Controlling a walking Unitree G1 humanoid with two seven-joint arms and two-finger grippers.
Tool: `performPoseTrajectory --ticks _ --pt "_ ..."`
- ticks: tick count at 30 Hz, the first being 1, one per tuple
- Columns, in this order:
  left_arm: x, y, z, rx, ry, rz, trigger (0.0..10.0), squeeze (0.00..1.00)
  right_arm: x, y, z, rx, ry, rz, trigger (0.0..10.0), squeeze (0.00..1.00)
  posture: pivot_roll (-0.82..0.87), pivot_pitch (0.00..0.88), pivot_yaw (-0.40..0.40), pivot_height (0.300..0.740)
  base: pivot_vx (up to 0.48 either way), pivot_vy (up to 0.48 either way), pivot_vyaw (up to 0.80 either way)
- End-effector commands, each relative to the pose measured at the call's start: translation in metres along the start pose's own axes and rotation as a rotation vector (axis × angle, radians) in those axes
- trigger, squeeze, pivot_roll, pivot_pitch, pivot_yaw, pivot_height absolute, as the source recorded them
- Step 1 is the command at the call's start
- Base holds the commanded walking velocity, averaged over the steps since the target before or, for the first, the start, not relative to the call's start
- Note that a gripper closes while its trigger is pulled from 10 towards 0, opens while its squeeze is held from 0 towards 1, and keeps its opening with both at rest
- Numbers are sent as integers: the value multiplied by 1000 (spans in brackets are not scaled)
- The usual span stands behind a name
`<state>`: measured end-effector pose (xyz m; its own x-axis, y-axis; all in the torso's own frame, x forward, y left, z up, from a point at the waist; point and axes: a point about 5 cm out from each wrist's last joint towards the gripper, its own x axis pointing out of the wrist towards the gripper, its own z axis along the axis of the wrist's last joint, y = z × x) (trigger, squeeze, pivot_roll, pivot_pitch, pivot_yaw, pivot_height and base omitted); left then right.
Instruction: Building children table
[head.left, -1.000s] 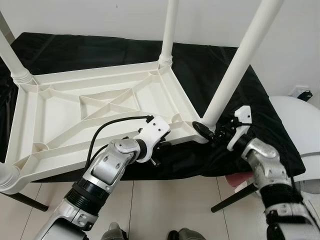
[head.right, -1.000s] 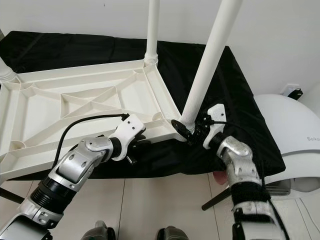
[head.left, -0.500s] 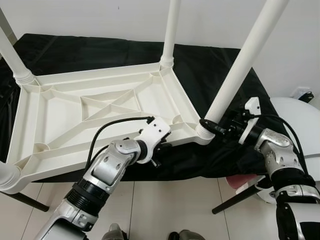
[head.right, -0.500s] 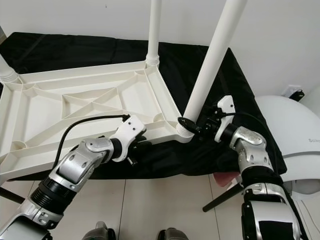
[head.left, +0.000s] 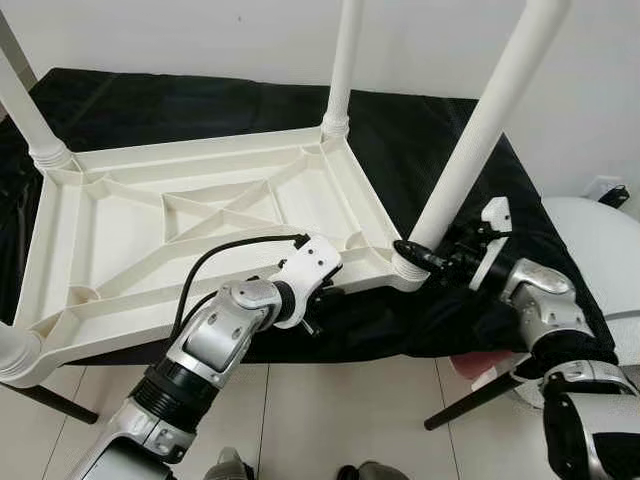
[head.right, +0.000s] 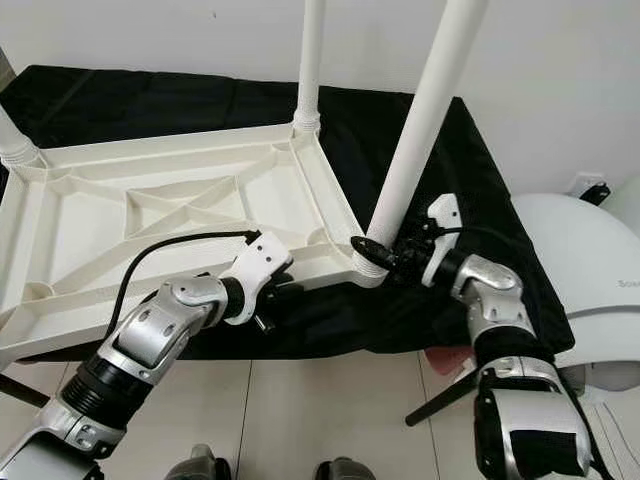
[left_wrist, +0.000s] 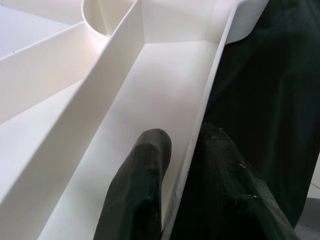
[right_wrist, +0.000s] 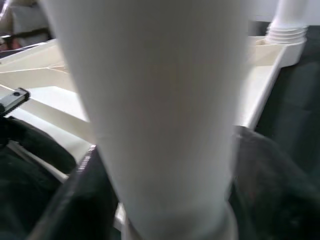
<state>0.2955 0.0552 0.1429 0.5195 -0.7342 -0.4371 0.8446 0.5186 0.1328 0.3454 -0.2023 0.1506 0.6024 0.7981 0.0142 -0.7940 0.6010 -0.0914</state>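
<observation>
Tabletop (head.left: 200, 225), white plastic and turned upside down, lies on a black cloth (head.left: 440, 150) with legs rising from its corners. At the near right corner, the right gripper (head.left: 425, 260) clamps the base of the leg (head.left: 470, 150) where it enters its socket. The left gripper (left_wrist: 182, 155) pinches the tabletop's near rim, one finger inside the wall and one outside. Seating this leg well likely calls for turning it squarely about its own axis while the left gripper keeps the top from sliding on the cloth.
</observation>
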Motion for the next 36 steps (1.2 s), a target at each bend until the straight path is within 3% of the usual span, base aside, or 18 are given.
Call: performPoseTrajectory --ticks 1,2,18,22,25,28,33,36 --pt "1 -6 4 22 -5 -74 10000 0 1 0 1 -10 -1 16 1020 0 -17 59 -49 740 0 0 0" --pt "1 -6 4 22 -5 -74 10000 0 2 1 1 -5 -7 24 0 0 -17 59 -49 740 0 0 0" --pt "1 -7 5 20 -8 -74 10000 0 2 0 4 -8 -34 19 0 0 -17 62 -55 740 0 0 0" --pt "0 -9 4 13 -9 -71 10000 0 5 8 10 -46 -103 -138 0 0 -23 68 -71 740 0 0 0" --pt "1 -9 3 12 -9 -71 10000 0 7 12 12 -48 -123 -172 0 0 -23 68 -72 740 0 0 0" --pt "1 -9 3 11 -10 -70 10000 0 9 16 12 -43 -132 -200 0 0 -24 69 -73 740 0 0 0" --pt "1 -10 4 7 -13 -71 10000 0 19 28 6 6 -140 -405 0 0 -24 70 -78 740 0 0 0" --pt "1 -10 4 6 -13 -70 10000 0 23 34 4 10 -143 -463 0 0 -22 69 -80 740 0 0 0"
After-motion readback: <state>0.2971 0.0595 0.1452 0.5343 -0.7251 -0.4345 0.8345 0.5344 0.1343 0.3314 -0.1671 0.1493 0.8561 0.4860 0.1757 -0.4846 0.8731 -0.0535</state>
